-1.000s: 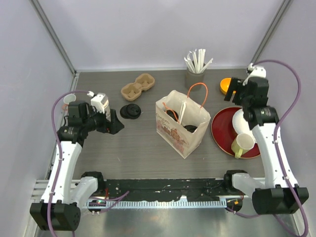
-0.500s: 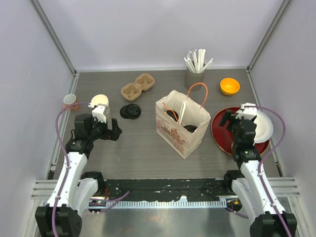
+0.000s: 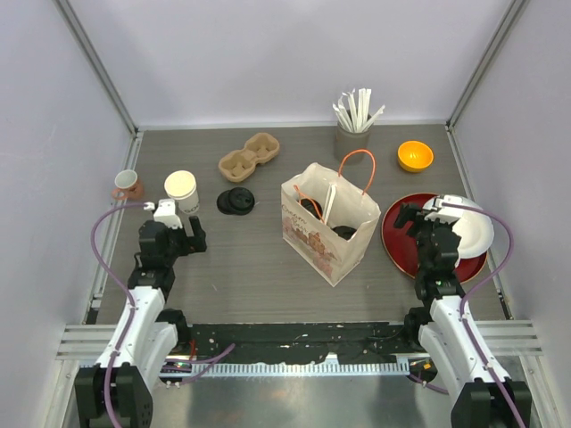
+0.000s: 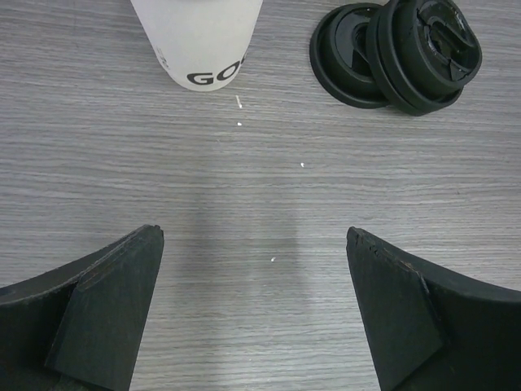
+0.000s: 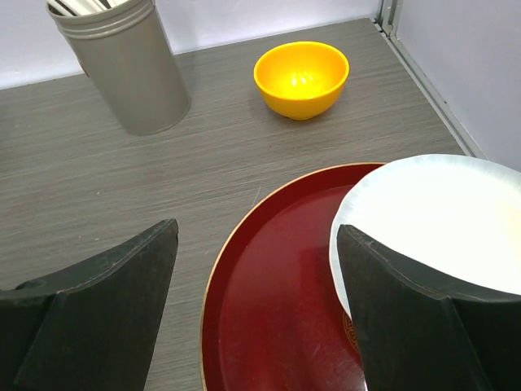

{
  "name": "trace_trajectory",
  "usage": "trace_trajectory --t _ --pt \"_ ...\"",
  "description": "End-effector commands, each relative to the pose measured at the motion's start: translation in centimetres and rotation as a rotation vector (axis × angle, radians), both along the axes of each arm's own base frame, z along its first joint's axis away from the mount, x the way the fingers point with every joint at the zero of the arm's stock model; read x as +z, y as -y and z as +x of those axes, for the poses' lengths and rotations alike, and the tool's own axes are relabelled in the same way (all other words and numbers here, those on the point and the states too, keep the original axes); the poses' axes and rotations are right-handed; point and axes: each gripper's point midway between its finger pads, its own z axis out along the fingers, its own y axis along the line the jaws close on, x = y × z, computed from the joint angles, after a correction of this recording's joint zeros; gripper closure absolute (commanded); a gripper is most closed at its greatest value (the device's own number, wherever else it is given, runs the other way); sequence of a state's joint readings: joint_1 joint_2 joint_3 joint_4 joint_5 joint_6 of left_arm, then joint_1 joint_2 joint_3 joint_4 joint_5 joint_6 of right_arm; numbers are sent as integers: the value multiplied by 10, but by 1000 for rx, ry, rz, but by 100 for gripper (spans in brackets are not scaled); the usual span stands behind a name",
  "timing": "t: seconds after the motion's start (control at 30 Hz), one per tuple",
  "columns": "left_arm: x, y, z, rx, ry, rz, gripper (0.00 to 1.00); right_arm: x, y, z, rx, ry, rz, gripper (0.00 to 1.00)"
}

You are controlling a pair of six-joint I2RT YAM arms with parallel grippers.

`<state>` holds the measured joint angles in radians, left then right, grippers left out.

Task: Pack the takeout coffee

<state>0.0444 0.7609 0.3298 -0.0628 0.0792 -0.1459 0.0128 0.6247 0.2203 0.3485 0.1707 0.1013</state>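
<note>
Takeout coffee (image 3: 310,207) not all bagged | cup (image 4: 203,41) reads "GO" | left end effector (image 4: 254,244), right end effector (image 5: 256,232) spread

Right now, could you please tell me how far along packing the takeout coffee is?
Looks partly done: black round lids show inside the printed paper bag with orange handles, likely the coffee. In hand: nothing; left gripper and right gripper are open. Remaining: the white cup and black lids still on the table.

We're high above and behind the arm bases, looking down over the table (image 3: 259,267). The left wrist view peers low past the left gripper (image 4: 254,244) at black lids (image 4: 399,53) and a cropped cup (image 4: 199,41), probably the one seen overhead. The right wrist view, past the right gripper (image 5: 256,236), shares the red tray (image 5: 269,326) and orange bowl (image 5: 301,77).
</note>
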Motion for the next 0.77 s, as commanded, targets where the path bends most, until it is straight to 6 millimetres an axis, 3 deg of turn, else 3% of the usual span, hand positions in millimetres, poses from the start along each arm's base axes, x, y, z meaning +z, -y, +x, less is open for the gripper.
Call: trace_trajectory --t 0.0,0.73 --pt "8 -2 7 1 83 9 0 15 4 4 -28 74 14 16" --pt "6 -16 5 86 81 19 3 14 5 4 -34 71 15 16"
